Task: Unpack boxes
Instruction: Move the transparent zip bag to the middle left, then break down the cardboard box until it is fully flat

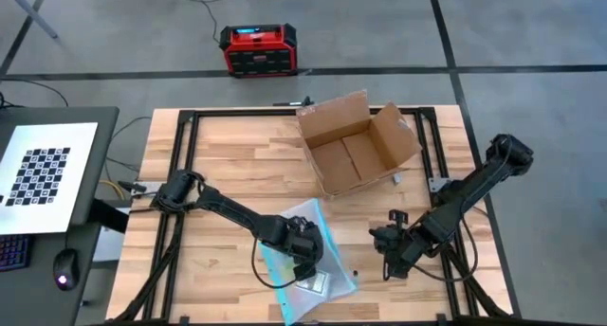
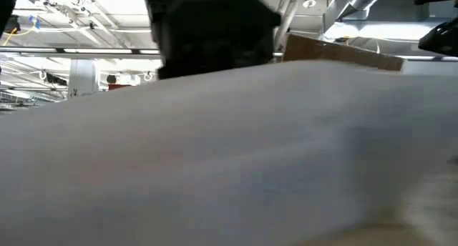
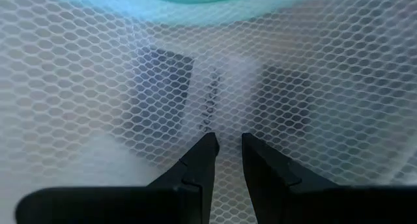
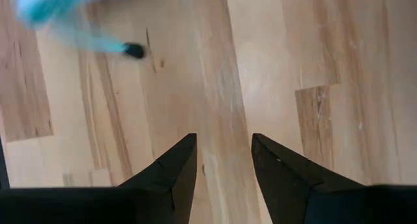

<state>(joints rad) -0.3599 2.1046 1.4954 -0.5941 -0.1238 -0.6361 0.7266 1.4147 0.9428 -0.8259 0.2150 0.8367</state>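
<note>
Up at one o'clock on the counter (image 1: pixel 218 146) I see the box (image 1: pixel 356 141) open, light, stiff. My left end effector (image 1: pixel 305 262) is over the soft, slippery pouch (image 1: pixel 313 241) at six; the right end effector (image 1: pixel 387 260), at five, grasps nothing. I'd grip a flap edge.

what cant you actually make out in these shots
- Low view: the pouch fills the frame as a pale blur, hiding the table; only a flap edge of the cardboard box shows.
- Left wrist view: the item behind the pouch mesh is unreadable.
- High view: the left gripper hides whether it pinches the pouch.
</note>
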